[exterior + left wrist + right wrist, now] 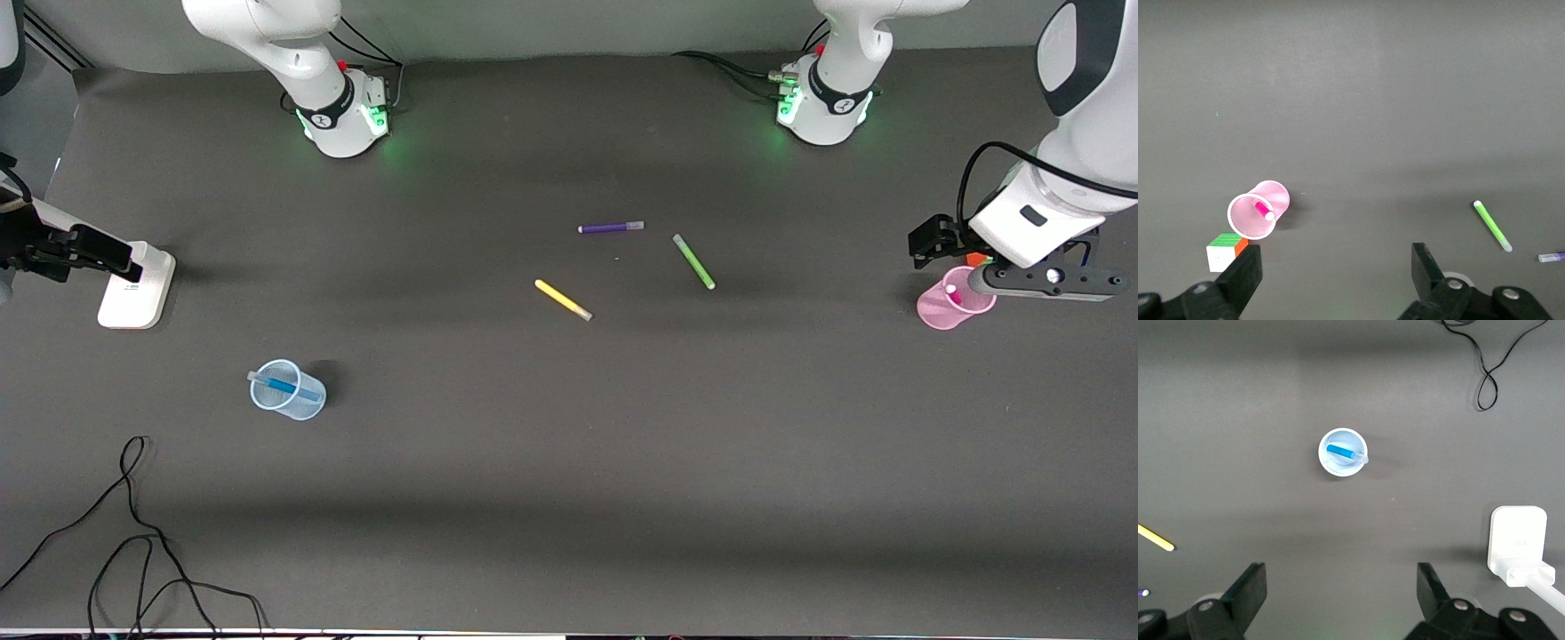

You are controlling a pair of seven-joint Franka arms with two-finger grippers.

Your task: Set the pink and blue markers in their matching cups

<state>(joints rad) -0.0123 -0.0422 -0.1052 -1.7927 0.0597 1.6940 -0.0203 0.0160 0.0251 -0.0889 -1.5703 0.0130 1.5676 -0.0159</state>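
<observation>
The fingers (pixel 1245 273) of the left gripper (pixel 1335 273) stood wide apart with nothing between them, the gripper up over the desk (pixel 569 498) at the left arm's end, just beside and above the pink cup (pixel 953 304). The right gripper (pixel 1341 593) also had its fingers (pixel 1253 587) spread wide and empty, hanging above the desk at the right arm's end. The pink marker (pixel 952 294) stood leaning inside the pink cup, its pale cap at the rim, with a small multicoloured cube (pixel 1226 251) close beside the cup. The blue marker (pixel 283 386) lay slanted in the pale blue cup (pixel 289 391), its grey cap poking over the rim. A purple pen (pixel 611 228), a green pen (pixel 693 261) and a yellow pen (pixel 563 300) lay loose near the desk's middle, well apart from both cups.
</observation>
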